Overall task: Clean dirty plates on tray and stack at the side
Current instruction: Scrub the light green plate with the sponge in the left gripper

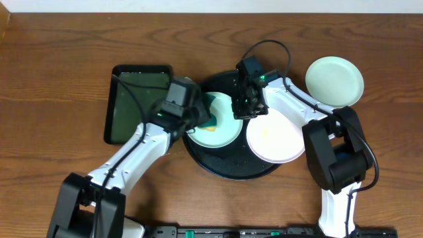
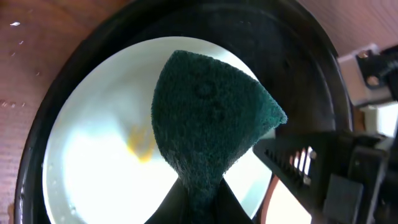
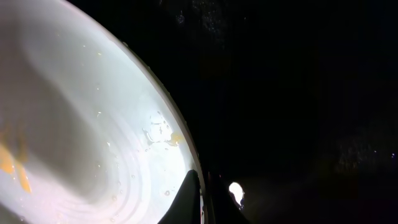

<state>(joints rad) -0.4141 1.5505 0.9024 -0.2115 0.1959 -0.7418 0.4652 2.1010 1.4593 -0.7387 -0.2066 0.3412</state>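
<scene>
Left gripper [image 1: 205,121] closed on a dark green sponge [image 2: 208,124]. The pad is pinched at its lower end and hangs over a mint plate [image 1: 223,125] lying in the left half of the round tray [image 1: 228,170], at the centre of the overhead view. Right gripper [image 1: 246,109] is clamped on that plate's upper-right rim. At the bottom centre of the right wrist view, its fingers [image 3: 186,199] sit one on each side of the edge.

A yellow smear [image 2: 143,148] shows on the plate just on the near side of the sponge. A white plate [image 1: 274,135] lies in the tray's right half, just beside the mint one. A second mint plate [image 1: 335,80] rests on the table [image 1: 53,66] at upper right, well apart from the tray.

Handling, by judgement: the plates look light, stiff and smooth, and droplets on the rim suggest a slippery surface. Whether they are brittle cannot be told. The thin raised lip is the only place to take hold — a pinch set well over the edge should resist slipping. On the glossy wet tray a plate may skate under scrubbing, so the rim hold probably serves as its anchor. The sponge is soft and should conform to the dish.
</scene>
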